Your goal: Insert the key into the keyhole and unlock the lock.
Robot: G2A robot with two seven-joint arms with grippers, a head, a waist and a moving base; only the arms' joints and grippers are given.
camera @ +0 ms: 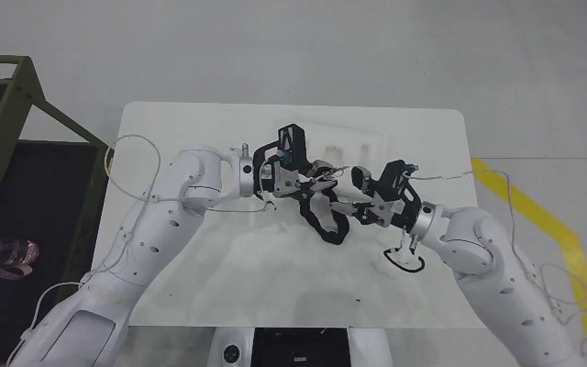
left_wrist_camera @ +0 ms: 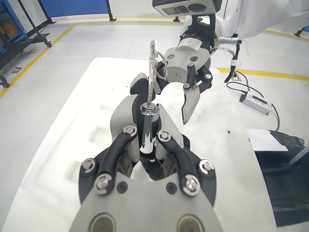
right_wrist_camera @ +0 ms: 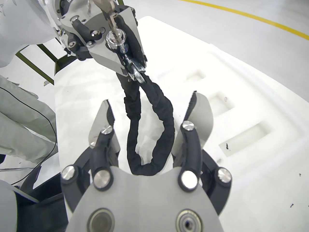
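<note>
A two-armed robot is holding a cable lock (left_wrist_camera: 147, 138) in the air above the middle of a white table (camera: 229, 275). The left gripper (left_wrist_camera: 147, 115) is pinching the lock's body, its fingers pressed against both sides, with the chrome keyhole (left_wrist_camera: 149, 109) pointing away from its wrist. The key (left_wrist_camera: 152, 73) is already sitting in the keyhole, its head standing out beyond the lock and a key ring (left_wrist_camera: 161, 67) threading through it. The right gripper (right_wrist_camera: 150, 101) is hovering just past the key end of the lock, fingers spread wide and gripping nothing. The black fabric-covered loop (right_wrist_camera: 169, 126) is hanging down from the lock and passing below those spread fingers.

The step in hand is probably the turn. To do it well, the right gripper should be closing on the flat head of the key, not on the ring, and twisting about the line of the keyhole while the left gripper is bracing the lock against rotation.

Every table edge is lying well apart from the lock, so room is generous. Shallow pockets (right_wrist_camera: 243, 136) are sitting in the tabletop beyond the lock, and a green frame (camera: 23, 92) is standing far from the lock, off the table. The nearest snag risks are the loop and the ring.
</note>
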